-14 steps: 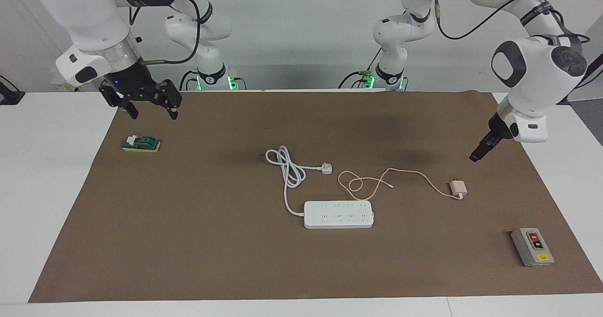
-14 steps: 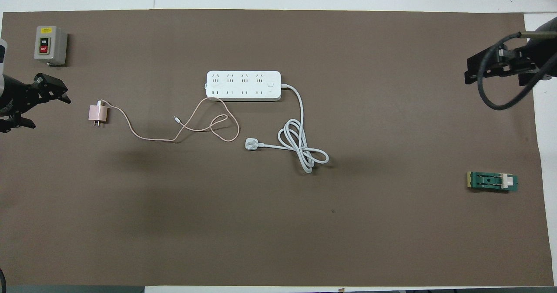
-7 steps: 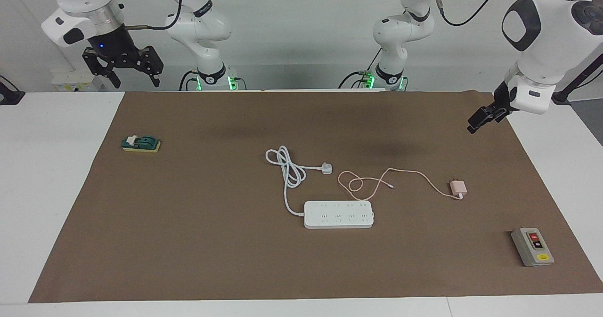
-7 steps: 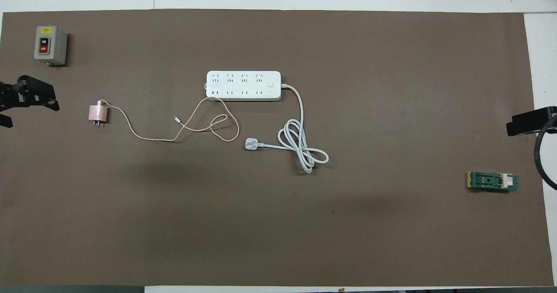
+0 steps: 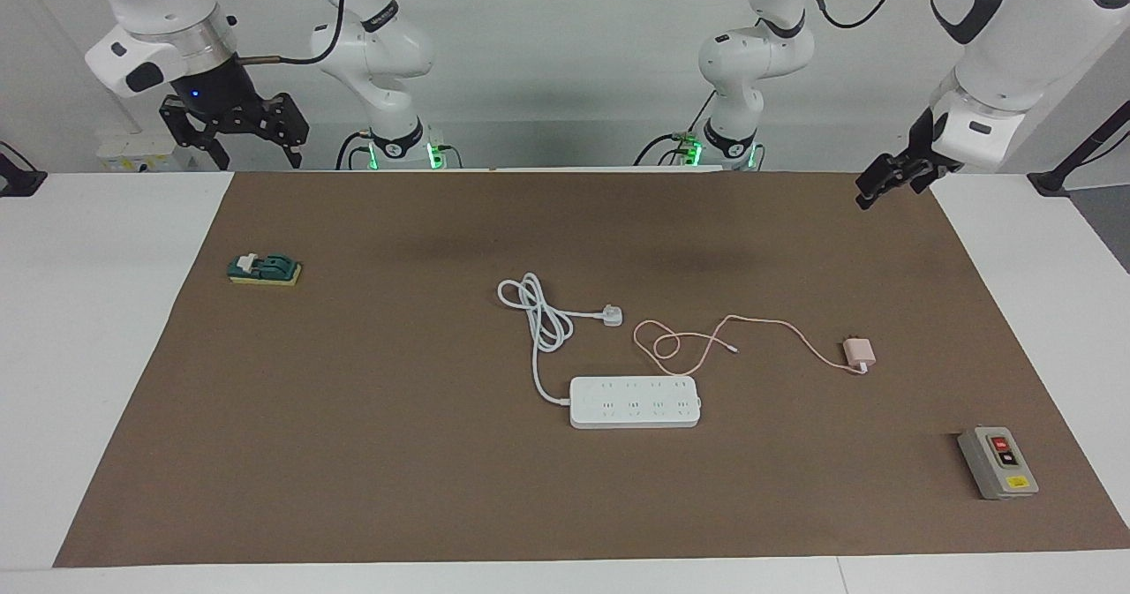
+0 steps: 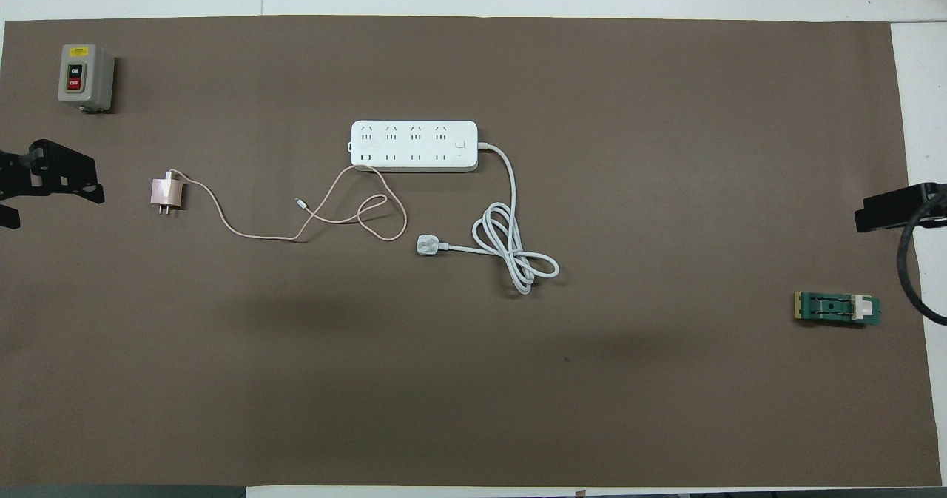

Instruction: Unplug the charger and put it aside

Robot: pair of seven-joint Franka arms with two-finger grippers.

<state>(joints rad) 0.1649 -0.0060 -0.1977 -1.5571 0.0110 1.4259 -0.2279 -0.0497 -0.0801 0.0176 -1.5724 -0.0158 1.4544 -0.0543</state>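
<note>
The pale pink charger [image 5: 857, 350] [image 6: 164, 192] lies flat on the brown mat toward the left arm's end, apart from the white power strip [image 5: 634, 402] [image 6: 414, 145]. Its thin pink cable [image 5: 706, 338] [image 6: 333, 213] loops loosely across the mat beside the strip. My left gripper [image 5: 874, 190] [image 6: 52, 202] hangs open and empty in the air over the mat's edge at its own end, well clear of the charger. High over the mat's edge at the other end, my right gripper [image 5: 247, 154] is open and empty too.
The strip's thick white cord ends in a white three-pin plug [image 5: 611, 315] lying on the mat. A grey switch box [image 5: 998, 462] with red and black buttons sits at the left arm's end. A green knife switch [image 5: 264, 269] sits at the right arm's end.
The left arm has risen, and both arms have drawn back toward the robots' edge of the mat. The charger, cable and power strip lie where they were.
</note>
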